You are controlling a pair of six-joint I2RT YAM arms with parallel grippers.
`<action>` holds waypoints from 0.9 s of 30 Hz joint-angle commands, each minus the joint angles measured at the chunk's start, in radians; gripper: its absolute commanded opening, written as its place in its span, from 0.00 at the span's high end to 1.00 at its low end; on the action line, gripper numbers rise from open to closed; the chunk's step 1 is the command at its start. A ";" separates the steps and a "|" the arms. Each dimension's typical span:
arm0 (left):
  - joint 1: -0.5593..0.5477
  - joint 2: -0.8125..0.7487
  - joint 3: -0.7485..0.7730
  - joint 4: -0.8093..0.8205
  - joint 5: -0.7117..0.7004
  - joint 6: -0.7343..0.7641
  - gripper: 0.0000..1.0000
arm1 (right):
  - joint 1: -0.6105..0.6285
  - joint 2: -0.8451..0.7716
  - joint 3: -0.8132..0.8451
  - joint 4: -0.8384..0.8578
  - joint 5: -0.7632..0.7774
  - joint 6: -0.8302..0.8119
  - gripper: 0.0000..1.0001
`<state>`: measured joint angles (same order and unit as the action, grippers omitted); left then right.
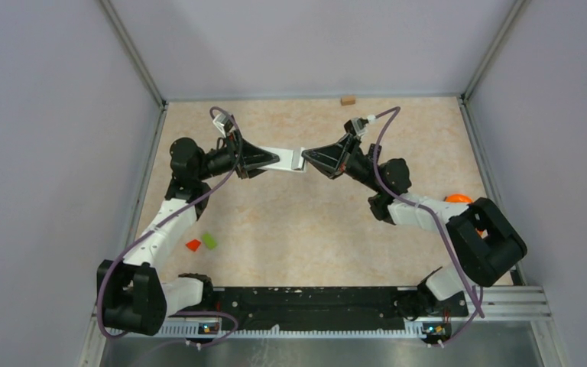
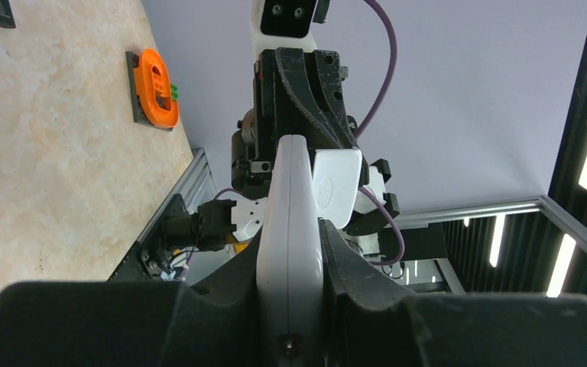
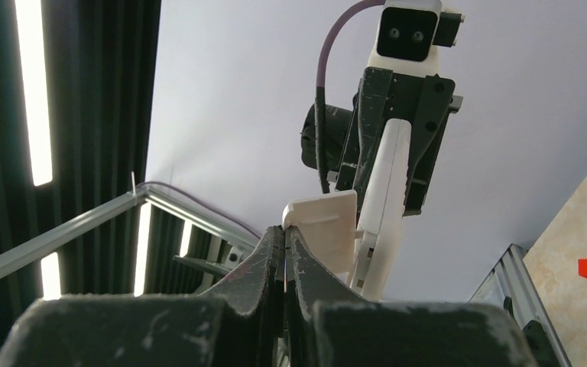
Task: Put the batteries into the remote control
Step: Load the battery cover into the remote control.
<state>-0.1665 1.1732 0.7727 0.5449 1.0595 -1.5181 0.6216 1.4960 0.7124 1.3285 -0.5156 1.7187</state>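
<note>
Remote control (image 1: 281,158) is clamped at upper centre in the left gripper (image 2: 290,264) so its cover (image 3: 325,225), pinched tight by the right gripper (image 3: 284,237), can be freed.

No text, brand, number or sign reads clearly in any view. The white cover (image 2: 336,191), centre of the left wrist view, has a ribbed oval embossed mark, too small to read.
</note>
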 commanded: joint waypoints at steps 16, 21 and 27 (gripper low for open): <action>-0.007 -0.053 -0.017 0.105 -0.008 -0.036 1.00 | 0.012 -0.055 -0.072 -0.098 0.064 0.017 1.00; -0.007 -0.049 -0.018 0.099 -0.015 -0.028 1.00 | 0.012 -0.109 -0.090 -0.188 0.097 -0.004 0.99; -0.008 -0.047 -0.011 0.099 -0.012 -0.025 1.00 | 0.012 -0.115 -0.074 -0.243 0.089 -0.014 0.95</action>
<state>-0.1669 1.1603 0.7441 0.5705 1.0523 -1.5459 0.6258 1.3975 0.6285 1.1706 -0.4324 1.7370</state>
